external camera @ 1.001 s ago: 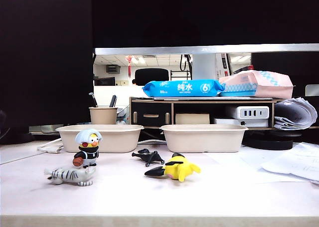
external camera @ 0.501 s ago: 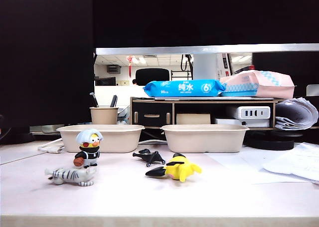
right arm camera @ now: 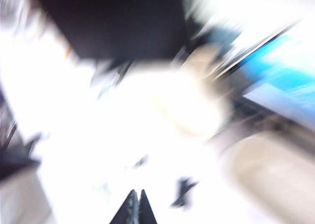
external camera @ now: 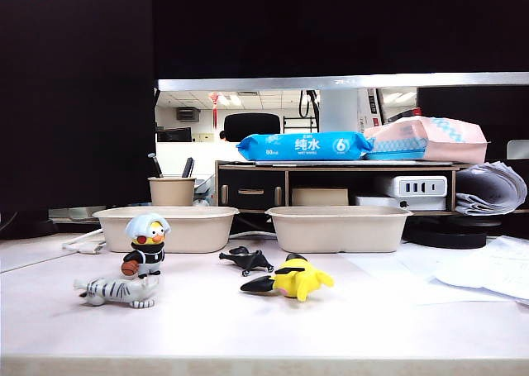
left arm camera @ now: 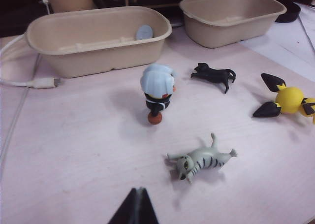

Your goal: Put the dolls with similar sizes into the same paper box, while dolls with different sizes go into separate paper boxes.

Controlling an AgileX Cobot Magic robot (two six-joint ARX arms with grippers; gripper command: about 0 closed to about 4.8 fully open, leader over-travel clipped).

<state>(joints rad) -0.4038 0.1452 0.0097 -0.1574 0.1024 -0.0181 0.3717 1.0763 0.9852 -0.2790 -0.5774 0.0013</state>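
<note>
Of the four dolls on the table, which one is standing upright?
The yellow duck doll with grey-white hair, holding an orange ball. The striped tiger, black creature and yellow-and-black figure all lie flat.

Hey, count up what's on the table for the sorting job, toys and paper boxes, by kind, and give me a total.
Dolls: 4 (duck, tiger, black creature, yellow-and-black figure), all on the table
Paper boxes: 2 (left box, right box)
Total: 6
</note>
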